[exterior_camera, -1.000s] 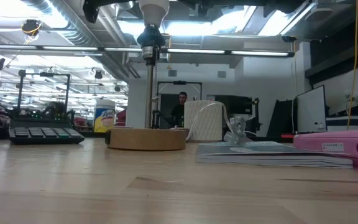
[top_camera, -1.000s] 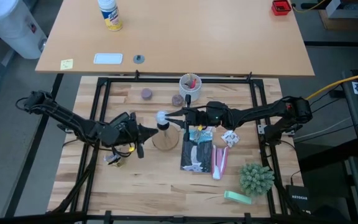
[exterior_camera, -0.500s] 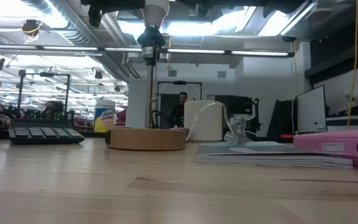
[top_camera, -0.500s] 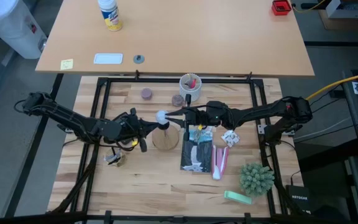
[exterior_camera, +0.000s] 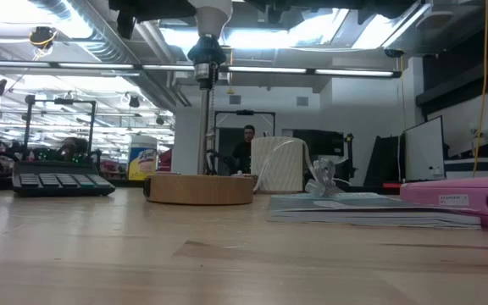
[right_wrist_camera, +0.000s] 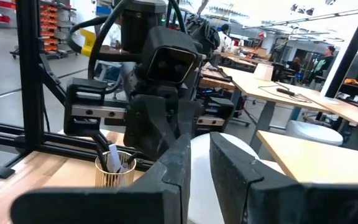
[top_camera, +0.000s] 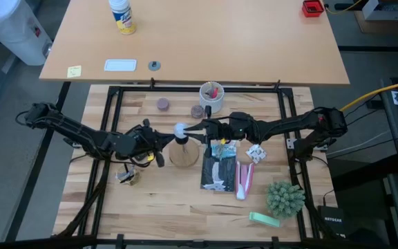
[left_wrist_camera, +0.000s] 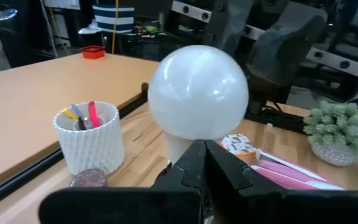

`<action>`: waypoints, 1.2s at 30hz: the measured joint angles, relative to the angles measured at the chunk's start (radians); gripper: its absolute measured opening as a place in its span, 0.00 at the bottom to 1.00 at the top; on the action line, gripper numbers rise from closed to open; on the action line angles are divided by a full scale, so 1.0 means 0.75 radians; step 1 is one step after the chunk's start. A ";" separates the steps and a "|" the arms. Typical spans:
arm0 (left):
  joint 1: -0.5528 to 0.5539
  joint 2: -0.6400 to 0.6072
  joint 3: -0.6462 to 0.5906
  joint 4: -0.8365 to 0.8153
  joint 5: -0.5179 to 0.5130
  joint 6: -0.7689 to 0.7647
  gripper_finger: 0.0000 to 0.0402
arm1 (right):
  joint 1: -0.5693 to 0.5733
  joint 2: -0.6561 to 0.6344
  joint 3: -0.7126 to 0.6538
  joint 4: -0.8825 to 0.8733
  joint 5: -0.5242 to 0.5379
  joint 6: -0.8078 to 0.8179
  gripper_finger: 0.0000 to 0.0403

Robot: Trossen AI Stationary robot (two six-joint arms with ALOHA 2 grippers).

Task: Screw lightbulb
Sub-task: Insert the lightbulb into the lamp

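Observation:
The small white lightbulb (top_camera: 179, 129) stands upright in the black socket (exterior_camera: 203, 52) on the post of the round wooden stand (top_camera: 184, 155). It stands in the middle of the left wrist view (left_wrist_camera: 197, 93). My right gripper (top_camera: 189, 128) reaches in from the table's right and is slightly open at the bulb. My left gripper (top_camera: 166, 141) comes from the table's left with its fingers shut. Its tips (left_wrist_camera: 202, 155) are just before the bulb's neck, a little below the globe. My right gripper has its fingertips at the bulb's white glass (right_wrist_camera: 199, 163), coming level from the table's right side. The bulb stays upright on the socket. My left gripper's shut tips are at the bulb's neck (left_wrist_camera: 182, 146); I cannot tell whether they touch it.
A white cup with red items (top_camera: 211, 95) stands just behind the stand. A dark booklet (top_camera: 218, 169), a pink case (top_camera: 246, 178) and a green plant (top_camera: 285, 197) lie to the right and near side. Two purple discs (top_camera: 164, 104) lie at the far side.
My left gripper has moved a little toward the table's far side, and is still moving slowly. My right gripper and the bulb have stayed in place.

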 joint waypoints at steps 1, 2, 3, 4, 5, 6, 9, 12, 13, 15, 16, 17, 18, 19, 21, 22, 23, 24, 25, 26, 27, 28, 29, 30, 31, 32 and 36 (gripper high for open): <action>0.000 0.000 0.000 -0.009 -0.014 -0.006 0.00 | 0.000 0.000 0.000 0.000 -0.002 0.004 0.15; 0.001 0.000 0.000 -0.017 -0.029 -0.010 0.01 | 0.000 0.000 0.000 0.000 -0.003 0.013 0.15; 0.002 0.000 0.000 -0.019 -0.038 -0.010 0.01 | 0.001 0.000 0.000 0.000 -0.002 0.024 0.15; 0.002 0.000 0.000 -0.019 -0.044 -0.009 0.01 | 0.001 0.000 0.000 0.000 -0.002 0.027 0.15; 0.002 0.000 0.000 -0.019 -0.050 -0.006 0.00 | 0.001 0.000 0.000 0.000 -0.003 0.029 0.15; 0.002 0.000 0.000 -0.018 -0.061 -0.005 0.00 | 0.001 0.000 0.000 0.000 -0.003 0.029 0.15; 0.002 0.000 0.000 -0.015 -0.114 -0.006 0.01 | 0.001 0.000 0.000 0.000 -0.002 0.030 0.15; 0.002 0.000 0.000 -0.014 -0.163 0.000 0.00 | 0.001 0.000 0.000 0.000 -0.002 0.030 0.15; 0.000 -0.002 0.000 -0.008 -0.175 0.018 0.00 | 0.001 0.000 0.000 0.000 -0.002 0.030 0.15; -0.013 -0.012 0.000 0.028 -0.186 0.065 0.00 | 0.001 0.000 0.000 0.001 -0.002 0.030 0.15; -0.022 -0.020 0.000 0.053 -0.188 0.089 0.00 | 0.001 0.000 0.000 0.001 -0.001 0.030 0.15; -0.034 -0.028 0.000 0.080 -0.189 0.115 0.00 | 0.001 0.000 0.000 0.001 -0.001 0.030 0.15; -0.048 -0.035 0.000 0.103 -0.189 0.143 0.00 | 0.001 0.000 0.000 0.001 0.000 0.029 0.15; -0.063 -0.044 0.000 0.120 -0.189 0.168 0.00 | 0.001 0.000 0.000 0.001 0.002 0.029 0.15; -0.094 -0.058 0.000 0.145 -0.188 0.195 0.00 | 0.001 0.000 0.000 0.002 0.012 0.026 0.15; -0.108 -0.062 0.000 0.147 -0.188 0.196 0.00 | 0.001 0.000 0.000 0.002 0.012 0.026 0.15; -0.122 -0.064 0.000 0.144 -0.188 0.195 0.00 | 0.000 0.000 0.000 0.003 0.012 0.026 0.15; -0.136 -0.064 0.000 0.143 -0.188 0.192 0.00 | 0.000 0.000 0.000 0.004 0.013 0.026 0.15; -0.148 -0.060 0.000 0.142 -0.186 0.190 0.00 | 0.000 0.000 0.000 0.005 0.013 0.026 0.15; -0.160 -0.053 0.000 0.143 -0.180 0.190 0.00 | 0.000 0.000 0.000 0.006 0.013 0.026 0.15; -0.169 -0.043 0.000 0.143 -0.166 0.189 0.00 | 0.000 0.000 0.000 0.006 0.013 0.026 0.15; -0.175 -0.032 0.000 0.142 -0.146 0.188 0.00 | 0.000 0.000 0.000 0.006 0.014 0.025 0.15; -0.177 -0.018 0.000 0.142 -0.123 0.180 0.00 | 0.000 0.000 0.000 0.006 0.014 0.025 0.15; -0.176 -0.002 0.000 0.144 -0.101 0.170 0.00 | 0.000 0.000 0.000 0.006 0.014 0.025 0.15; -0.173 0.016 0.000 0.146 -0.088 0.159 0.00 | 0.000 0.000 0.000 0.006 0.014 0.025 0.15; -0.168 0.035 0.000 0.147 -0.083 0.148 0.00 | 0.000 0.000 0.000 0.006 0.014 0.025 0.15; -0.145 0.116 0.000 0.193 -0.084 0.131 0.00 | 0.000 0.000 0.000 0.007 0.014 0.025 0.15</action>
